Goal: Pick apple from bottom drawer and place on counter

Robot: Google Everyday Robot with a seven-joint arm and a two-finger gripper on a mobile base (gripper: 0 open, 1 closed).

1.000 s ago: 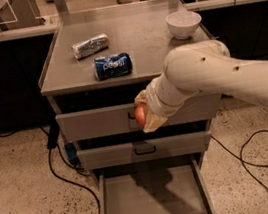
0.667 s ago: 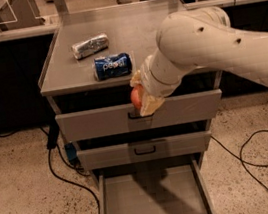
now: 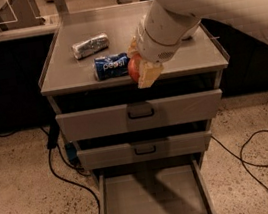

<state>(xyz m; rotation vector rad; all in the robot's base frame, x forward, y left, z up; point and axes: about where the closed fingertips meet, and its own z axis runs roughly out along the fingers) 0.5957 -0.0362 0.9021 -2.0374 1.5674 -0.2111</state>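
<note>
1. One apple (image 3: 133, 69) sits in our gripper (image 3: 141, 71), its fingers (image 3: 148, 74) clasped around the fruit.
2. We hold it over the front edge of the counter (image 3: 68, 77), just beside the Pepsi can (image 3: 111, 66).
3. We see the bottom drawer (image 3: 149, 200) pulled open below.

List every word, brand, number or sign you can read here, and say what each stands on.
"pepsi": on the blue can lying on its side on the counter.
The silver packet behind it: no print readable.
The claw, holding the apple over the counter's front edge, bears no readable text.
</note>
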